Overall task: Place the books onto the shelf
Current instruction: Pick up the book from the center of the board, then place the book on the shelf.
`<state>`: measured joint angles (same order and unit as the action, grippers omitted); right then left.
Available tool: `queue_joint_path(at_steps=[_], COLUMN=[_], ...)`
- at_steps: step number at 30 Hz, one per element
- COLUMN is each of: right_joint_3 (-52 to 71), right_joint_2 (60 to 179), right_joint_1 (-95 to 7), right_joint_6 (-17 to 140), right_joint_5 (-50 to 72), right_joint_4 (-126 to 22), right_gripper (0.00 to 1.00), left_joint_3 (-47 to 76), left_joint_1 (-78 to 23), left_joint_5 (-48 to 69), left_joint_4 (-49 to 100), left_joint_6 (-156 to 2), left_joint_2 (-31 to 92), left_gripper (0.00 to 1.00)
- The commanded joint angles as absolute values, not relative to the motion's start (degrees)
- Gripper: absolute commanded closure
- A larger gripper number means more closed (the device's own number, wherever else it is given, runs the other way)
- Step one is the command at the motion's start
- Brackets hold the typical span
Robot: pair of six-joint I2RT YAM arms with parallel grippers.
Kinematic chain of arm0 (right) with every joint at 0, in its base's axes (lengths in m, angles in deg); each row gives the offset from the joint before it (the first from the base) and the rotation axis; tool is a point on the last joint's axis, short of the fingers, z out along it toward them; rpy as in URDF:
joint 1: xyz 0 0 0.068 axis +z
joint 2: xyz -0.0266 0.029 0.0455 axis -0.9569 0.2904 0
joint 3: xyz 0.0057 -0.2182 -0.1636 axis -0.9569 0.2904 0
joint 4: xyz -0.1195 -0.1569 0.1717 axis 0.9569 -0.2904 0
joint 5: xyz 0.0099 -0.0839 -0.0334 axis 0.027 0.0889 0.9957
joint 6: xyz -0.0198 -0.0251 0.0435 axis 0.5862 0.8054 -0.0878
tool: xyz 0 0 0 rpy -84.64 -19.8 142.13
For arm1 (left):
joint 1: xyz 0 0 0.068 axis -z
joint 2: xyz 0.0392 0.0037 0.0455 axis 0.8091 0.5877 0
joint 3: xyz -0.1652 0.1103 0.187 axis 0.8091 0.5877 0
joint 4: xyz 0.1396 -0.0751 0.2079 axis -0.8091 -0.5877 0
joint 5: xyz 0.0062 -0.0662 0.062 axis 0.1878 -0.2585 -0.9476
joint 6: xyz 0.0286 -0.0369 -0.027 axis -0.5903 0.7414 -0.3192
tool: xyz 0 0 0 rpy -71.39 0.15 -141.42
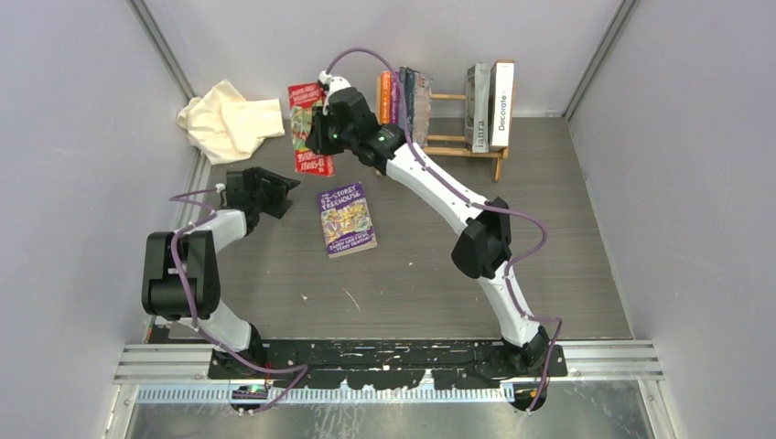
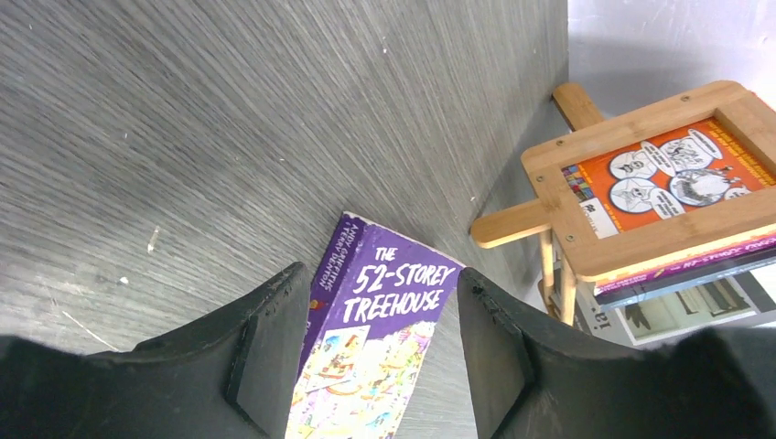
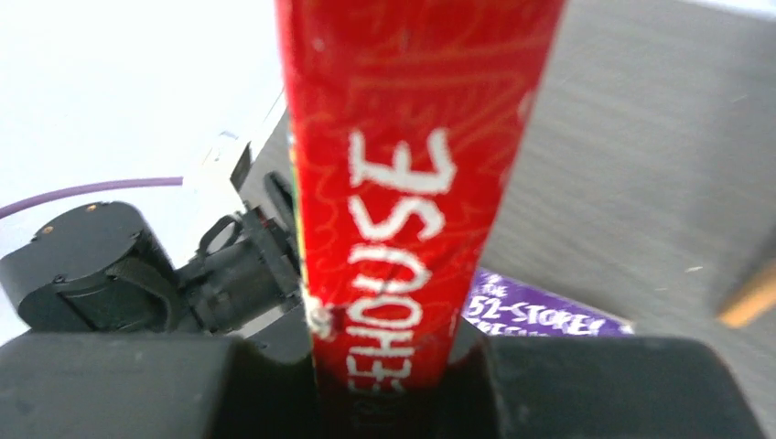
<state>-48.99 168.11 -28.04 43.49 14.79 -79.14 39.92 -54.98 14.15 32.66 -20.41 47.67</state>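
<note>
Cream cloth (image 1: 229,119): crumpled, lying in the far-left corner of the worktop (image 1: 412,293). Worktop surface grey, wood-grained, with small pale marks. Pale grey walls (image 1: 82,137) enclose three sides. Metal rail (image 1: 604,361) along near edge.

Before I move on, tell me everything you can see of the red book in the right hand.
The red book is a thin paperback. Its glossy red spine carries white hand-drawn lettering, of which "EHOUSE" shows. From above, its cover is red with green panels. The right hand is closed on it, one finger on each cover, with the spine facing the wrist. It hangs near the far edge of the table, between the cream cloth and the shelf, and seems lifted clear. Nothing else visibly touches it.
</note>
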Motion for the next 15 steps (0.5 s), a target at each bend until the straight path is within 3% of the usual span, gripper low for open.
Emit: queue_joint_path(at_steps=[1, 7, 15], right_joint_3=[-53.27, -45.08, -37.27], right_joint_2=[161.13, 153.36, 146.32], right_joint_1=[-29.22, -31.91, -36.48], right_joint_6=[52.94, 59.14, 64.55], right_joint_5=[26.83, 40.76, 50.08], right_joint_4=[-79.78, -73.16, -68.33], right_gripper=[0.99, 0.99, 0.99], left_joint_3=[37.83, 37.9, 39.4], left_joint_1=[-55.05, -55.32, -55.32], left_joint_5=[12.82, 11.67, 12.41], left_joint_4=[30.74, 29.81, 31.84], left_joint_6=[-18.61, -18.4, -16.54], left_joint_2=[43.66, 41.05, 40.88], left_gripper=[0.39, 0.4, 0.4])
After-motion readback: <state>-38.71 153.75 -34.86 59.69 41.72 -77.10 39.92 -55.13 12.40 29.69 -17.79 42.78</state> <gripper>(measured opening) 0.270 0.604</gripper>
